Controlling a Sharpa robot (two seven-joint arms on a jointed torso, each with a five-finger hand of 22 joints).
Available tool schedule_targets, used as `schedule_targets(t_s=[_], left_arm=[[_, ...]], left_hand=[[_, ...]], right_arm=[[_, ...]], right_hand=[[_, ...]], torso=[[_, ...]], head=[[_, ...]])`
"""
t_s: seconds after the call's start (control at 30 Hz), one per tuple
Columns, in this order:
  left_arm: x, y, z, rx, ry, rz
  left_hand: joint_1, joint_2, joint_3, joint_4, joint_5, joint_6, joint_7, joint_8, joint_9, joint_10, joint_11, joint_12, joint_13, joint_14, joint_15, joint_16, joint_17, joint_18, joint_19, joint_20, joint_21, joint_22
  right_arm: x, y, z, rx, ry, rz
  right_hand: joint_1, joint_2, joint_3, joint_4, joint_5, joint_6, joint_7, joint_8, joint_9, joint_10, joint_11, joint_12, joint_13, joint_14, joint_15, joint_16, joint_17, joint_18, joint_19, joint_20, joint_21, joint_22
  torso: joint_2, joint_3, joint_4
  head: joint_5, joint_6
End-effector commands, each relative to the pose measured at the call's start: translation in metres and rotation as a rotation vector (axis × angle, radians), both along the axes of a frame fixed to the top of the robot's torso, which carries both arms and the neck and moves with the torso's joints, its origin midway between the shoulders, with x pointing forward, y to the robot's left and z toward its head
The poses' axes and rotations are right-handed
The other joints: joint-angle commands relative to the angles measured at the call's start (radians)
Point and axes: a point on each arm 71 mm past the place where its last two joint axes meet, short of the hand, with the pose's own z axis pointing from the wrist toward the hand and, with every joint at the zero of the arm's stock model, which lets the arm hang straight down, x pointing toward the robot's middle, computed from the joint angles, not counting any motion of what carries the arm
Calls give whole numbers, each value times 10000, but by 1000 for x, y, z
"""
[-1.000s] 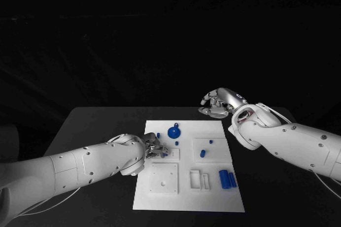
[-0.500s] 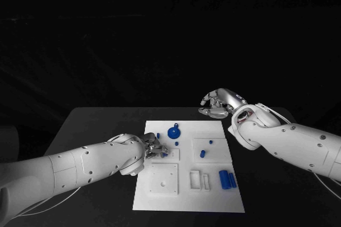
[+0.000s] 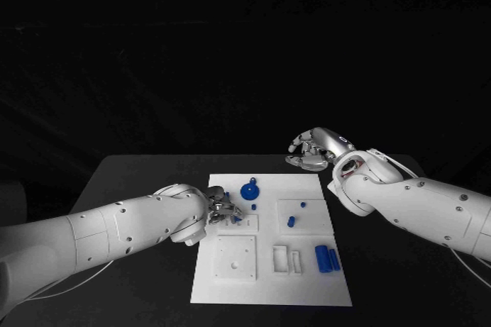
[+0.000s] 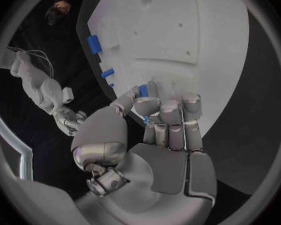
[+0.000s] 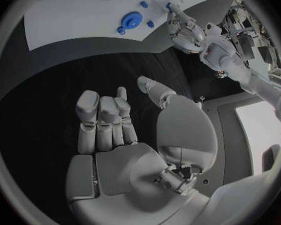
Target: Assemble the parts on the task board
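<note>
**Midway, by the look of it: my left hand works a small blue part at the board's left edge**

Still far from finished, I judge, the assembly sits somewhere in its early or middle stretch. My left hand (image 3: 218,212) is curled down over the left side of the task board (image 3: 307,284), and the left wrist view shows a small blue part (image 4: 142,90) at my fingertips (image 4: 154,91), pressed against the white surface; whether I am pinching it or only pushing on it I cannot tell. My right hand (image 3: 310,148) hangs off the board beyond its far right corner, above the dark tabletop (image 3: 143,178), fingers loosely curled in, holding nothing.

Counted from the head view, the blue pieces on the board come to about seven: one gear (image 3: 250,193) near the far edge, one small peg (image 3: 252,180) just beyond it, one tiny piece (image 3: 254,206) beside the left hand, one small stud (image 3: 304,203) and one short pin (image 3: 291,220) on the right half, and two longer cylinders (image 3: 326,258) lying side by side near the right edge. Add the part at my fingertips.

Those two cylinders lie loose, and the white square block (image 3: 236,258) and the white slotted holder (image 3: 287,259) beside it show no blue in them, so I judge several placements remain. Which standing pieces are fully seated is too small to tell.
</note>
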Motion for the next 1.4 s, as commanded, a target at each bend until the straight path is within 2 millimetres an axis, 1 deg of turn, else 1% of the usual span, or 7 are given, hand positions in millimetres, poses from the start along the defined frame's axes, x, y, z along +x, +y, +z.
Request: schedule_targets(t_s=[0.03, 0.27, 0.57, 0.83, 1.0, 1.17, 1.4], left_arm=[[-1, -3, 2, 283, 565, -435], [6, -5, 10, 905, 985, -789], [11, -9, 10, 1387, 942, -882], [15, -15, 9, 1626, 884, -922], [16, -16, 9, 1726, 795, -914], [17, -17, 9, 1786, 845, -963], [18, -17, 8, 1881, 855, -1007]], left_hand=[[529, 437, 253, -325, 51, 344, -335, 40, 24, -621, -362, 55, 3, -243, -240, 45, -12, 83, -66, -1126, -61, 131], [549, 463, 254, -374, 68, 337, -335, 32, 42, -630, -362, 58, 4, -249, -235, 54, -19, 78, -73, -1122, -61, 134], [524, 539, 229, -421, -44, 296, -317, 0, 84, -681, -345, 51, 3, -296, -213, 59, -39, 55, -108, -1103, -68, 141], [531, 577, 232, -437, -31, 301, -320, 0, 105, -682, -349, 59, 7, -295, -211, 70, -44, 53, -105, -1103, -64, 144], [529, 589, 230, -441, -24, 302, -322, -1, 113, -682, -350, 63, 9, -293, -212, 76, -45, 52, -103, -1103, -61, 145], [532, 593, 228, -462, -4, 310, -327, 1, 130, -678, -355, 72, 14, -288, -213, 88, -48, 53, -98, -1104, -56, 147], [540, 589, 226, -493, 18, 317, -331, 1, 148, -673, -360, 81, 18, -282, -216, 101, -51, 54, -92, -1106, -49, 150]], right_arm=[[0, 1, -1, -55, 82, 96], [1, 2, -1, -58, 114, 98], [1, 2, -2, -58, 118, 87], [1, 3, -1, -53, 121, 102], [1, 2, -1, -54, 120, 89], [1, 2, -1, -52, 119, 93], [1, 2, -1, -52, 117, 92]], right_hand=[[-17, 95, -9, 70, 55, 75, 62, -40, 14, -61, 18, -52, -17, 66, -10, -41, 17, 1090, -1, -62, -58, 12], [-8, 98, -6, 66, 58, 75, 62, -41, 16, -61, 17, -51, -17, 67, -11, -41, 18, 1090, -1, -63, -59, 14], [4, 100, -3, 60, 60, 74, 61, -43, 17, -62, 17, -51, -18, 67, -11, -42, 20, 1090, -1, -65, -60, 15], [14, 99, -1, 55, 60, 75, 61, -44, 18, -62, 16, -50, -19, 68, -12, -42, 21, 1090, -1, -67, -60, 17], [21, 100, 1, 52, 60, 76, 61, -44, 19, -62, 16, -49, -19, 68, -12, -42, 22, 1090, 0, -68, -61, 18], [25, 100, 2, 49, 59, 75, 61, -45, 20, -63, 16, -49, -19, 68, -12, -43, 23, 1090, 0, -68, -61, 19], [32, 101, 4, 46, 58, 76, 60, -46, 21, -63, 16, -48, -20, 68, -12, -44, 24, 1090, 0, -69, -62, 21]], torso=[[-5, 1, 5], [-3, -3, 9], [-2, -12, 7], [-3, 3, 9], [4, -12, -2], [-6, 2, 10], [-3, -10, 12]], head=[[1, -6], [18, -13], [15, -49], [5, -87], [1, -82], [-6, -109], [-14, -107]])
